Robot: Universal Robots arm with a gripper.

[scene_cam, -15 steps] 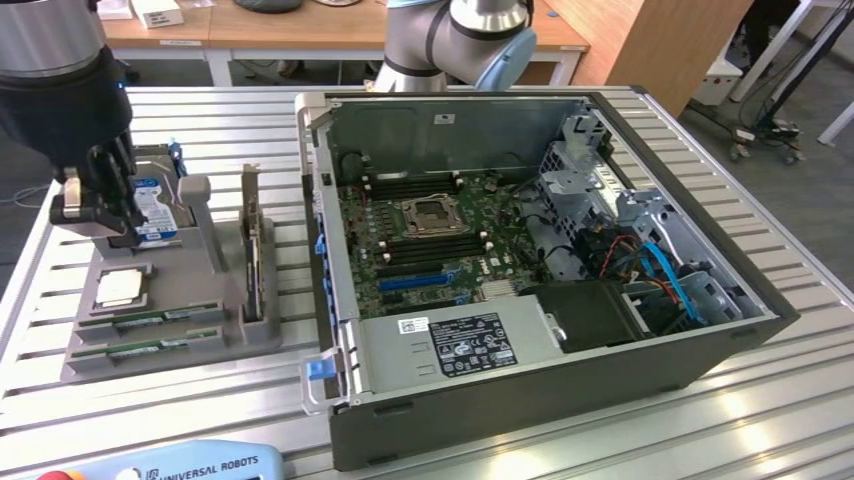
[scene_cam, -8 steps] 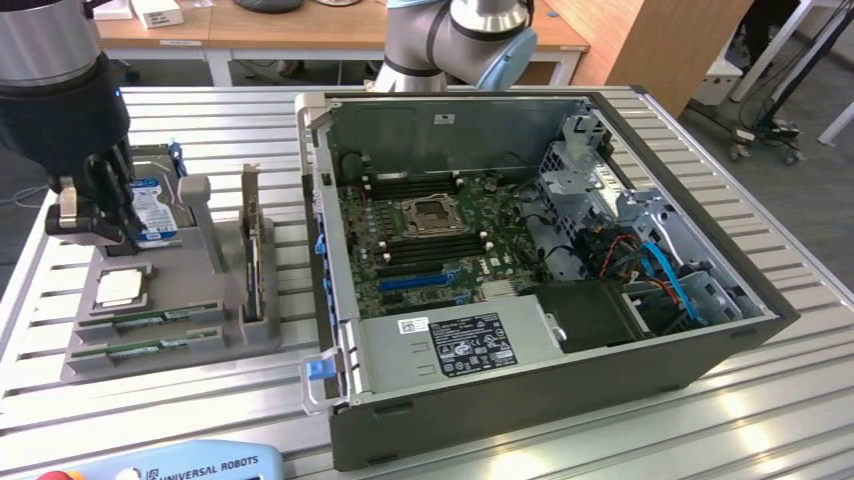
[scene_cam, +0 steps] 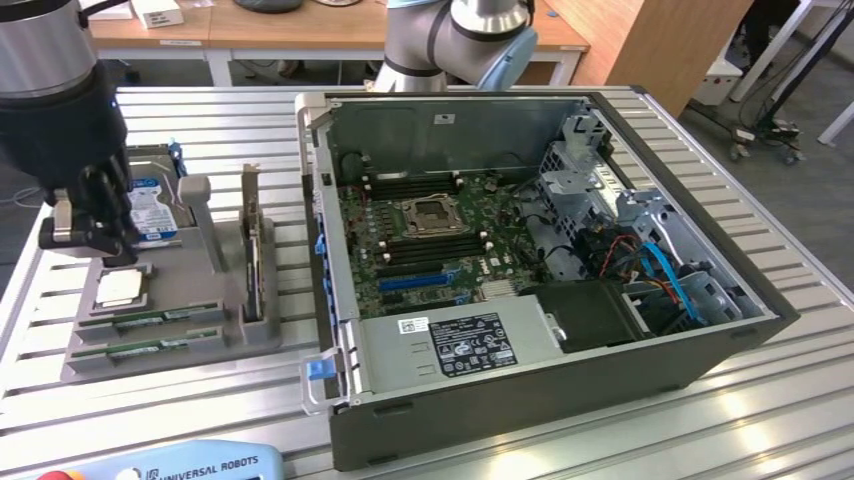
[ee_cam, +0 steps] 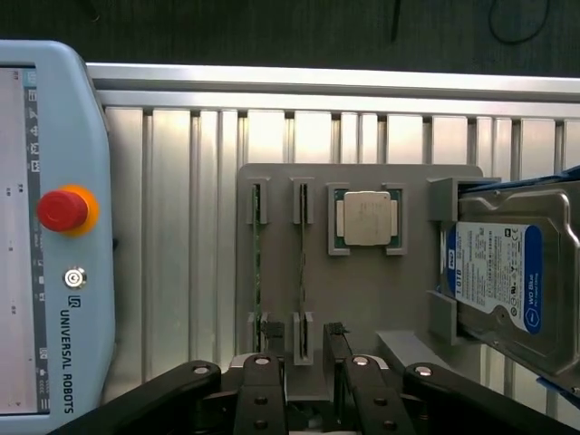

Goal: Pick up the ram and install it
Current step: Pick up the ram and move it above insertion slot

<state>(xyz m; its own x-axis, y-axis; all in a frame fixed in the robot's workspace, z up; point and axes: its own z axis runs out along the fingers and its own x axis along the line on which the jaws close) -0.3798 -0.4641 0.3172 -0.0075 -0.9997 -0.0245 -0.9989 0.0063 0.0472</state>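
Two ram sticks stand on edge in slots of a grey holder tray: one ram stick and a second ram stick beside it. My black gripper hovers above the tray's end near the hard drive, open, holding nothing. In the wrist view its fingers stand on either side of the line of the first stick, at its end. The open computer case lies at the exterior view's right, with dark memory slots next to the processor socket.
The tray also carries a processor chip, a silver hard drive and a tall expansion card standing on edge. A teach pendant lies on the slatted aluminium table near the tray.
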